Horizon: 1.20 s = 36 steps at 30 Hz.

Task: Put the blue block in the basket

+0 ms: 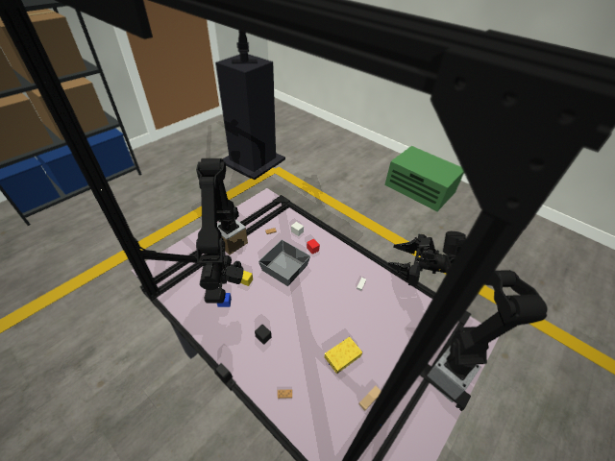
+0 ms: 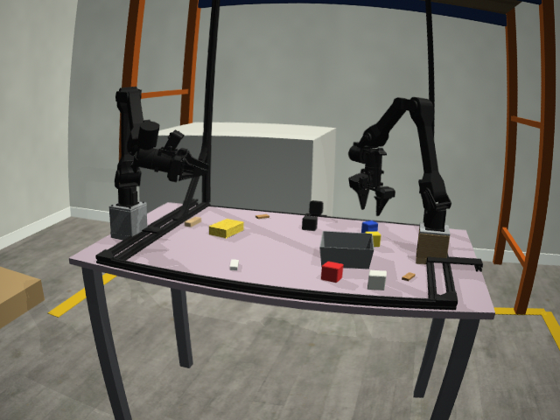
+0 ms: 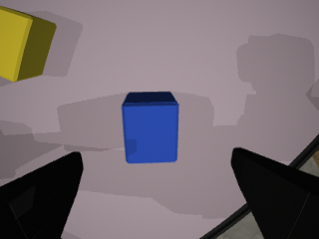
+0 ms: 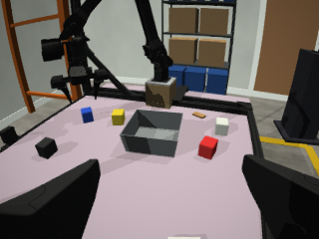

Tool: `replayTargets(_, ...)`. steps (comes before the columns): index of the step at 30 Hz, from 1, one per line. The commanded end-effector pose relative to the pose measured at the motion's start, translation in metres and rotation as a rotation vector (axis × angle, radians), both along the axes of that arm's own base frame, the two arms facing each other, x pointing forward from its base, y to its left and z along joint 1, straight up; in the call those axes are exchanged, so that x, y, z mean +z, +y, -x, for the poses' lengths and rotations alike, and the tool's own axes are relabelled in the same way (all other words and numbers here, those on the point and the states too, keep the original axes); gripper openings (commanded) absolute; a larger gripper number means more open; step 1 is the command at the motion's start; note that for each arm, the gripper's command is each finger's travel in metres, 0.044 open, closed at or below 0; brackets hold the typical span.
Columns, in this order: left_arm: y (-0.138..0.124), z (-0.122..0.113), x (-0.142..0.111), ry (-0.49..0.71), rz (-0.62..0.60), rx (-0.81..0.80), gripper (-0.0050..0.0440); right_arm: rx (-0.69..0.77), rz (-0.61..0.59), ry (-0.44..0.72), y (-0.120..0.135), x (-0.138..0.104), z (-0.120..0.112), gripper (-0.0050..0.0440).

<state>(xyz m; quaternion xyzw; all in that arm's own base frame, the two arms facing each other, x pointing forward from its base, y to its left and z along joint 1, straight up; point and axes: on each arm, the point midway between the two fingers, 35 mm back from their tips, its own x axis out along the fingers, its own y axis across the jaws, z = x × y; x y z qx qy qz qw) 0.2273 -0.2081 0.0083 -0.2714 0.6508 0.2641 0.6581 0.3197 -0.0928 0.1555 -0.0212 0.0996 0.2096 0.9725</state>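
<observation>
The blue block [image 1: 226, 300] lies on the pink table top near the edge, next to a yellow block [image 1: 246, 278]. It also shows in the exterior view [image 2: 369, 226] and in the left wrist view [image 3: 151, 126], centred between the finger tips. My left gripper [image 2: 371, 199] hangs open and empty straight above the blue block, pointing down, well clear of it. The grey basket [image 1: 283, 261] stands upright and empty on the table, also seen in the exterior view [image 2: 346, 248] and the right wrist view [image 4: 152, 133]. My right gripper [image 1: 405, 256] is open and empty, held high over the far table edge.
A red block [image 1: 312, 245], a white block [image 1: 297, 228] and a small tan tile [image 1: 270, 230] lie beyond the basket. A black block [image 1: 262, 333], a yellow sponge [image 1: 343, 353], a white tile [image 1: 360, 283] and two tan pieces [image 1: 370, 397] lie elsewhere. A black frame rail borders the table.
</observation>
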Motion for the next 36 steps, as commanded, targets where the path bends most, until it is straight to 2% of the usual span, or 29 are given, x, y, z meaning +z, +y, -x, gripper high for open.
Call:
replayTargets(1,0.001,0.003,-0.003,0.013,-0.005,0.003,0.0400,0.005,0.000,-0.001,0.001,-0.001,0.001,0.0400)
replayTargets(6,0.001,0.003,-0.003,0.013,-0.005,0.003,0.0400,0.005,0.000,-0.001,0.001,-0.001,0.001,0.0400)
replayTargets(10,0.001,0.003,-0.018,0.013,-0.005,0.003,0.0400,0.005,0.000,-0.001,0.001,-0.001,0.001,0.0400)
replayTargets(20,0.001,0.003,-0.019,0.013,-0.005,0.003,0.0400,0.005,0.000,-0.001,0.001,-0.001,0.001,0.0400)
replayTargets(36,0.000,0.002,-0.042,0.013,-0.005,0.002,0.0400,0.005,0.000,-0.001,0.001,-0.001,0.001,0.0400)
